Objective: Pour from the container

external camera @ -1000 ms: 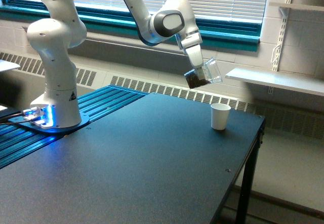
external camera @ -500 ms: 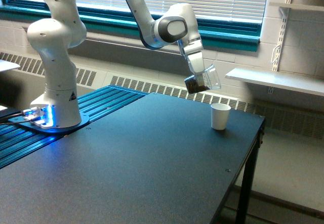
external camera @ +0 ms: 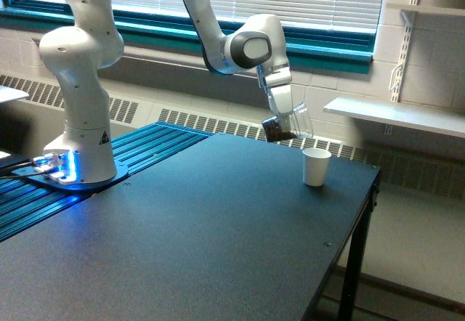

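Note:
In the exterior view, the container (external camera: pixel 288 123), a small clear cup with brown granular stuff settled at its lower end, hangs tilted above the dark table. My gripper (external camera: pixel 283 118) is shut on it, fingers hidden behind the cup's wall. Its open mouth points toward the exterior view's right and slightly up. A white paper cup (external camera: pixel 315 167) stands upright on the table, below and to the right of the container, apart from it. No grains are visible falling.
The dark table (external camera: pixel 189 226) ends near the white cup at its right edge. The arm's white base (external camera: pixel 80 147) stands at the left on a blue ribbed surface. A radiator and a window with blinds run behind; a white shelf (external camera: pixel 396 114) is at right.
The gripper has carried the container downward, nearer the white cup. The container's tilt has increased a little.

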Motion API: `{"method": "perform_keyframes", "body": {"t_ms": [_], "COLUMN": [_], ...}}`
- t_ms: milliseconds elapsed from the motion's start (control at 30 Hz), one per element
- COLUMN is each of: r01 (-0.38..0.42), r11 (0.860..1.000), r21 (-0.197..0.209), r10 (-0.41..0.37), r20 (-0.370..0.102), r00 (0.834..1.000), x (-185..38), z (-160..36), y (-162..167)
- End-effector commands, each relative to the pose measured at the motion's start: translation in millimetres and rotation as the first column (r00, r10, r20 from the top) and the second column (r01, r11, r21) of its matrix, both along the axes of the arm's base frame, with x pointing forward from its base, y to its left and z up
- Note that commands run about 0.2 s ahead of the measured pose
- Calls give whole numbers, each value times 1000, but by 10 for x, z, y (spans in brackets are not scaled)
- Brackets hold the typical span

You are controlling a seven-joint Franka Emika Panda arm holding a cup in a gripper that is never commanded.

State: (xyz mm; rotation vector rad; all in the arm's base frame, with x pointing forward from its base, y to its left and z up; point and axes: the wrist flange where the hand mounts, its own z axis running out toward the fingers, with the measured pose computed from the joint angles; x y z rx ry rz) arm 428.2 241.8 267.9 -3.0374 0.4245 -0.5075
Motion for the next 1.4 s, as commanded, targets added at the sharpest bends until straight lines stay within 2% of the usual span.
{"method": "perform_keyframes", "body": {"t_ms": [33, 767, 1400], "r01": [-56, -125, -183], "r11": [998, 989, 975], "r21": [-26, -83, -126], "r10": [56, 116, 162], "r20": [-17, -105, -157], "r00": [998, 988, 974], "x": [9, 117, 266], "z": [-18, -161, -218], "y": [115, 198, 275]}}
